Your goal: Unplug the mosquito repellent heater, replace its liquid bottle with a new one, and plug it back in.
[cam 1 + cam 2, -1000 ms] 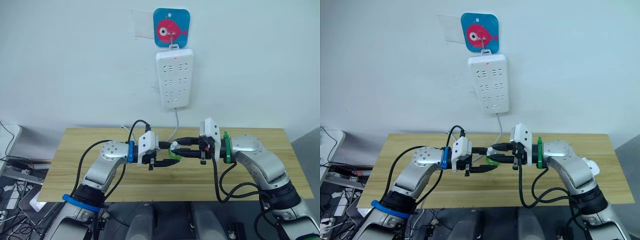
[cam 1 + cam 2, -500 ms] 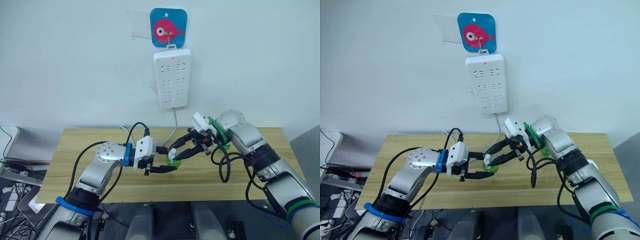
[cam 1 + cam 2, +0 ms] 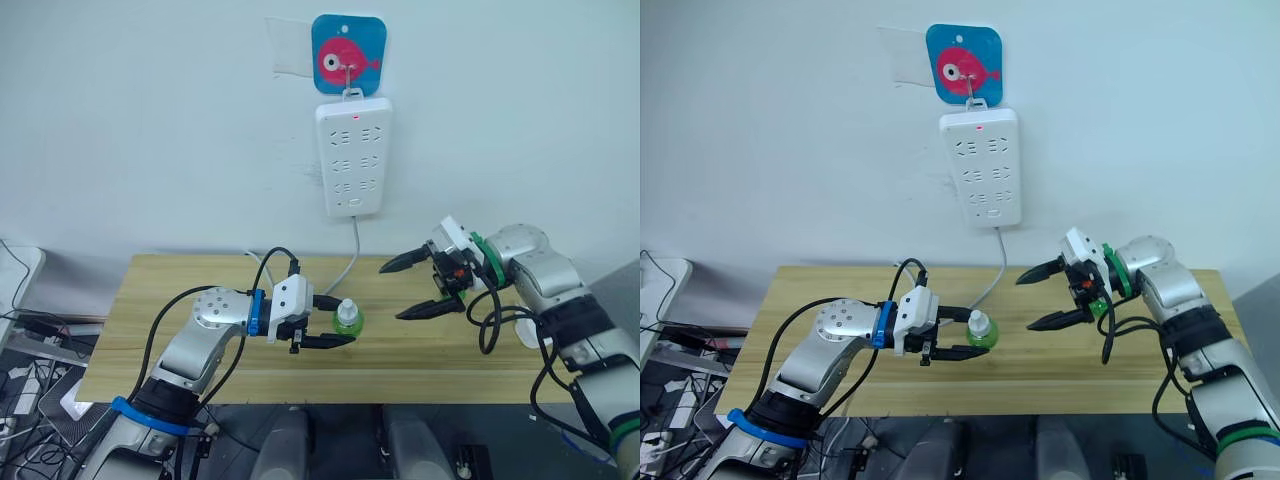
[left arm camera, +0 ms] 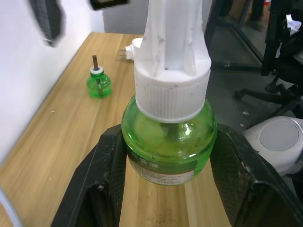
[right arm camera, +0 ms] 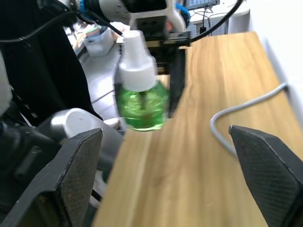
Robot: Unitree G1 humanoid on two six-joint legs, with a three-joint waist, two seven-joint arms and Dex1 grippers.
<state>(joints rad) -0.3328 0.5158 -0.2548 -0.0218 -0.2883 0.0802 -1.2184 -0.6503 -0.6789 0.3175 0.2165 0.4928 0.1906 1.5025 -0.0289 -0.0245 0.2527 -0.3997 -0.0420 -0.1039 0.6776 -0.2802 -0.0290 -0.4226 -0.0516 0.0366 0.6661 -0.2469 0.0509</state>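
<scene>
Green liquid bottle (image 5: 142, 97), seemingly held by left end effector (image 5: 163, 71), over table (image 5: 208, 161).

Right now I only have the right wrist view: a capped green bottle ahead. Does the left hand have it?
Observer: Yes. The left hand is shut on the bottle, with a finger against each side.
Operator: Any other bottle around?
Observer: A second bottle, uncapped with a bare wick, stands on the table, apart from the held one.
Operator: Is the strip free?
Observer: The power strip on the wall has nothing plugged into it.
</scene>
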